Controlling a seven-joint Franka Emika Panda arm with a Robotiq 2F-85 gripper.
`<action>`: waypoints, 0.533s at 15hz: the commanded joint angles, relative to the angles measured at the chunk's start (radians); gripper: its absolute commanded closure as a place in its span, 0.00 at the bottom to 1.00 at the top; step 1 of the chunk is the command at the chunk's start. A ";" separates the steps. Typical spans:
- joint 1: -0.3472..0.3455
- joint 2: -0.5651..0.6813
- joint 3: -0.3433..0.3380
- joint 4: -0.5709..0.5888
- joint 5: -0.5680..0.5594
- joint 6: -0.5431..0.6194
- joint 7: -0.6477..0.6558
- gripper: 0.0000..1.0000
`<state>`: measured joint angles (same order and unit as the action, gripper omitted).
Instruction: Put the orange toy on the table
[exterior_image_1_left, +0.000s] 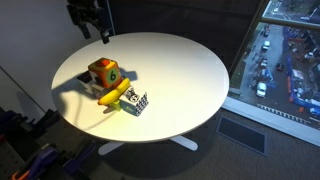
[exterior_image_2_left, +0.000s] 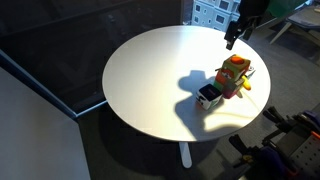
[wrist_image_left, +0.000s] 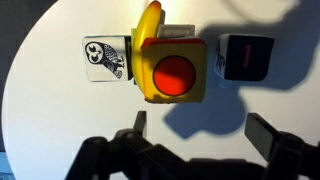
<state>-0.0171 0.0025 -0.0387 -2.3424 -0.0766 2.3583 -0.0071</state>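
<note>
The end effector (exterior_image_1_left: 95, 33) hangs open and empty above the orange toy (exterior_image_1_left: 103, 72). The toy seems to sit on another block, not on the white surface (exterior_image_1_left: 185, 70). Next, it should go down and pinch the toy.

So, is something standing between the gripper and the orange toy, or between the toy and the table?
Nothing visible stands between the open gripper and the orange toy below it. Another block seems to lie under the toy, with the banana against its side; bare table lies close beside them.
</note>
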 joint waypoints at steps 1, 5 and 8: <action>-0.022 -0.011 -0.013 -0.035 0.046 0.034 -0.045 0.00; -0.036 -0.008 -0.027 -0.059 0.053 0.035 -0.047 0.00; -0.041 -0.004 -0.030 -0.071 0.027 0.041 -0.036 0.00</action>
<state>-0.0480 0.0037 -0.0647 -2.3953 -0.0462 2.3754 -0.0198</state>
